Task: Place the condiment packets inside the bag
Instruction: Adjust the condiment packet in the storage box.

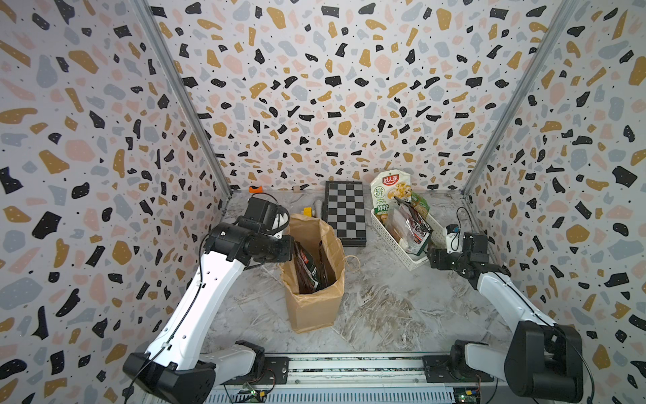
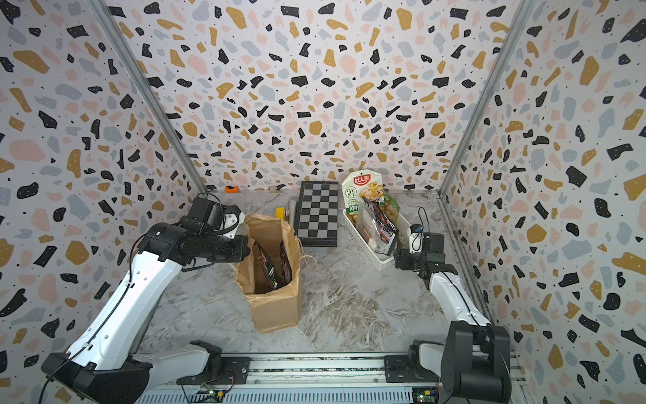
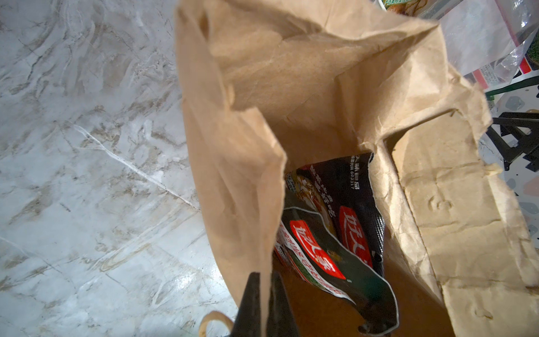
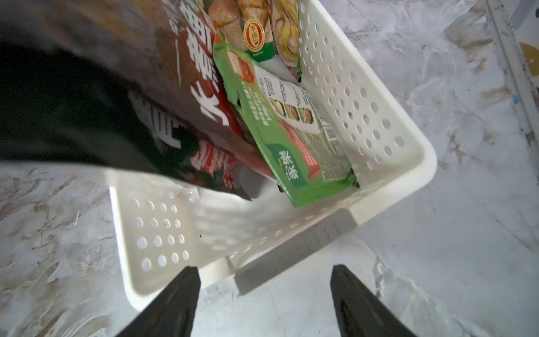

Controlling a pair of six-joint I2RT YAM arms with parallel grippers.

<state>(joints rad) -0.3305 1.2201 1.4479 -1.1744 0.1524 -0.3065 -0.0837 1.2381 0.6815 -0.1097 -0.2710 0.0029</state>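
Pinching the bag (image 3: 291, 73), left end effector (image 3: 264, 275)

You are working in a robotics lab cell, a staged booth rather than a lived-in room. Printed speckled wall panels (image 1: 314, 87) close it in on three sides, joined at the corners by bare aluminium posts (image 1: 184, 101). The marble-look tabletop (image 1: 384, 307) ends at a metal rail (image 1: 349, 367) where the left arm (image 1: 195, 300) and the right arm (image 1: 503, 297) are mounted, with an exposed circuit board (image 1: 253, 391) and loose wires along its front. The props are an unrelated mix: a chessboard (image 1: 344, 213), a white basket (image 1: 393, 245) and a paper bag (image 1: 314, 307).
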